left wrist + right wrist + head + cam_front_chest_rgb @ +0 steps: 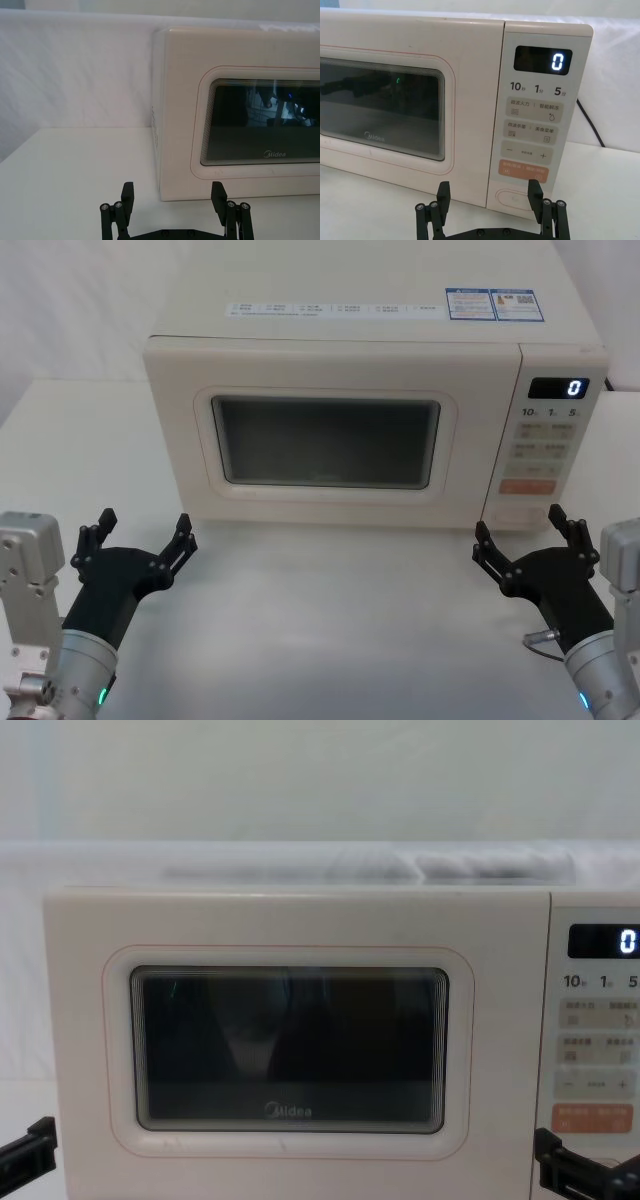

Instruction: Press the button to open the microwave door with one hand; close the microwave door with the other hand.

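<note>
Microwave door (325, 440) is sitting fully closed with its button (516, 196) unpressed below the orange key, so nothing is done yet: I am holding my right gripper (530, 540) and left gripper (140, 540) spread open just before it.

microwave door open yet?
No, the microwave door sits flush and shut against the body, with the left gripper and right gripper short of it.

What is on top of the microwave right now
Flat printed labels lie on the microwave: a long white sticker strip and a blue-edged warning label. Nothing else stands there. The text is too small to read, and the rear edge is cropped.
</note>
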Motion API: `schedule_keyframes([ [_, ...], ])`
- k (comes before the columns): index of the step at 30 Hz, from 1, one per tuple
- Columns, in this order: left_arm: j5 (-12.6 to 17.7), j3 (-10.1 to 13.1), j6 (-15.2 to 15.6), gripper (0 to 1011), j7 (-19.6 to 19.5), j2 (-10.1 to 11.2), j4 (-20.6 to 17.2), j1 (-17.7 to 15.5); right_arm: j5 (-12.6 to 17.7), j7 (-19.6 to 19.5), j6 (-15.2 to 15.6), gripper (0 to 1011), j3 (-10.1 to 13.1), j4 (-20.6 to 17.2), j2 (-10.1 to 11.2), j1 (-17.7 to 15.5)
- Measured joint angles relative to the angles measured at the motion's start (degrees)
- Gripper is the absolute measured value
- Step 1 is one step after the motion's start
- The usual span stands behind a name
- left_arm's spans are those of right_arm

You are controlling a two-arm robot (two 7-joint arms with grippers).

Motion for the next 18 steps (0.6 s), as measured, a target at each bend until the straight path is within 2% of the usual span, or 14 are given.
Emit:
schedule_keyframes([
  [18, 0.0, 0.0, 0.0, 1007, 0.0, 0.0, 0.0, 0.0, 0.0, 0.0, 0.0, 994, 0.0, 0.0, 0.0, 0.0],
])
